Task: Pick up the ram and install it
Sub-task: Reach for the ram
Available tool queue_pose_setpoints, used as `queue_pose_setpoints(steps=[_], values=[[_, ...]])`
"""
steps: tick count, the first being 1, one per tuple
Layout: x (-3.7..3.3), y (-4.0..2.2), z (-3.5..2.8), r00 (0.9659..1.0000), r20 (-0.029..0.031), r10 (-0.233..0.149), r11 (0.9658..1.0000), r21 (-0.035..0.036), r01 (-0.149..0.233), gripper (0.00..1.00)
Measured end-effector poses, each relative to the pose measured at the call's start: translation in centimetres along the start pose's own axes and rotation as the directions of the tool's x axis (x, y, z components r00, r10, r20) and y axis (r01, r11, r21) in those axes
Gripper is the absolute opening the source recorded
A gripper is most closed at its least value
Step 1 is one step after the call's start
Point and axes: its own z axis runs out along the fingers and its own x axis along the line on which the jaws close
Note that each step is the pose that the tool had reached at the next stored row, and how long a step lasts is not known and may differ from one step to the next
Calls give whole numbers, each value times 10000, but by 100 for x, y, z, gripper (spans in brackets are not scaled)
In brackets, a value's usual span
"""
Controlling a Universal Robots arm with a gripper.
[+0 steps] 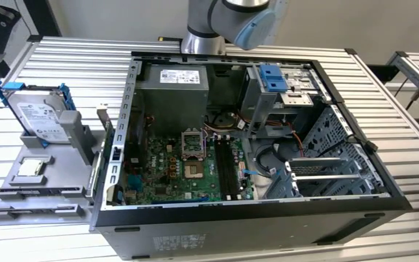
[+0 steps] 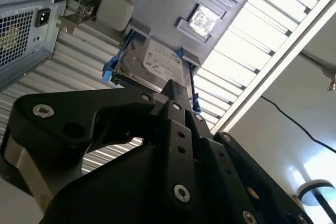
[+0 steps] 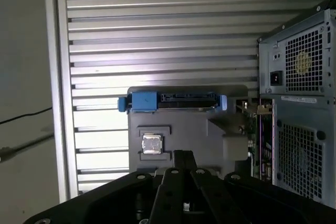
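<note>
Gripper (image 3: 184,155): jaws together, aimed toward gray tray (image 3: 189,121) (hard drive (image 3: 189,98), processor chip (image 3: 152,144) aboard).

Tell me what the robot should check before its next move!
1. Case open, board reachable: ok.
2. Board's long black slots free for the ram: ok.
3. Where the ram lies: cannot tell.
4. Gripper aimed toward the tray, near the chip: ok.
5. Drive standing upright in the tray: ok.
6. Gripper holding anything: no.
</note>
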Motion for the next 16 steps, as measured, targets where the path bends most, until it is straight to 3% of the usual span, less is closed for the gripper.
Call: queue_pose_setpoints(steps=[5, 9, 11, 16], values=[[5, -13, -1, 10000, -1, 0, 10000, 0, 0, 0], [0, -86, -5, 10000, -1, 0, 10000, 0, 0, 0], [-7, -199, -8, 10000, 0, 0, 10000, 0, 0, 0], [-17, -379, -13, 10000, 0, 0, 10000, -1, 0, 0]])
